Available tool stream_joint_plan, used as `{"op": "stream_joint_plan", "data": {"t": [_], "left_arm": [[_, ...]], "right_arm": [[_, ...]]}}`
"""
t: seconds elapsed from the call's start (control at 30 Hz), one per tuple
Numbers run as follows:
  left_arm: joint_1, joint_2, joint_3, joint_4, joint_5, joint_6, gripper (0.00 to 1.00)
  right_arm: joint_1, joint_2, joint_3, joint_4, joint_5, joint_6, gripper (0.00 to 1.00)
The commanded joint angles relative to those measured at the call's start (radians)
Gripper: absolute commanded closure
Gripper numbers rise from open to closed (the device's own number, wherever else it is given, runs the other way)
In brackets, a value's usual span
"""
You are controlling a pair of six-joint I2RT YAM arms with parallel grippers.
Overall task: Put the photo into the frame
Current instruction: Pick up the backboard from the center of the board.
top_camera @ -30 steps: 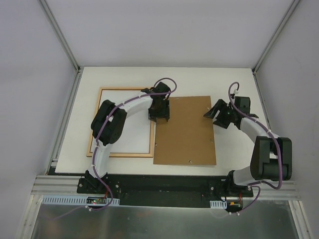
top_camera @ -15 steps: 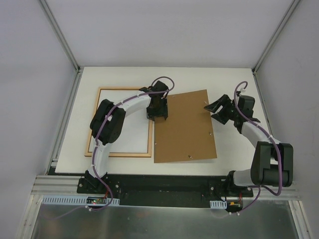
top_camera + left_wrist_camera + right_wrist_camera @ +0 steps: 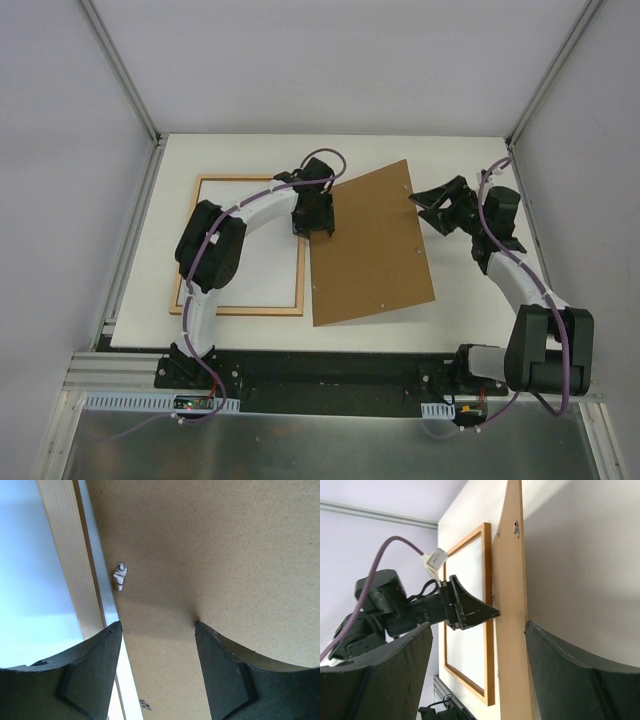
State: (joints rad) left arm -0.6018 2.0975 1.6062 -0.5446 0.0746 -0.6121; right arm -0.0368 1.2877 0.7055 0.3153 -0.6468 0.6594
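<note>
Looking down from above, the frame point(image 3: 245, 311) lies flat at left, what looks like the photo point(image 3: 268, 280) inside it (blank side up). The skewed backing board point(image 3: 370, 250) sits just beside it. The wrist views show the left gripper point(image 3: 157, 625) and right gripper point(image 3: 479, 626) spread wide at the board's edges, the right one holding up the board's right edge. Next, I'd judge, the board needs squaring over the frame.

White tabletop point(image 3: 250, 152) between pale grey walls point(image 3: 330, 60), aluminium corner posts point(image 3: 120, 70).
</note>
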Motion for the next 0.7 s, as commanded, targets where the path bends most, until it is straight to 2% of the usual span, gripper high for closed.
{"op": "stream_joint_plan", "data": {"t": [0.0,0.3,0.47,0.53,0.67], "left_arm": [[-0.073,0.044,-0.063,0.118,0.156,-0.038,0.39],[-0.072,-0.059,-0.130,0.147,0.171,-0.043,0.38],[-0.072,-0.100,-0.167,0.156,0.166,-0.043,0.39],[-0.072,-0.116,-0.180,0.156,0.162,-0.041,0.38],[-0.069,-0.139,-0.198,0.158,0.148,-0.034,0.38]], "right_arm": [[0.135,-0.041,0.014,0.082,-0.330,0.170,0.25],[0.222,-0.053,0.040,0.131,-0.295,0.239,0.25],[0.267,-0.050,0.063,0.094,-0.252,0.217,0.26],[0.270,-0.068,0.086,-0.035,-0.211,0.133,0.30],[0.268,-0.137,0.195,-0.509,0.005,-0.145,0.37]]}}
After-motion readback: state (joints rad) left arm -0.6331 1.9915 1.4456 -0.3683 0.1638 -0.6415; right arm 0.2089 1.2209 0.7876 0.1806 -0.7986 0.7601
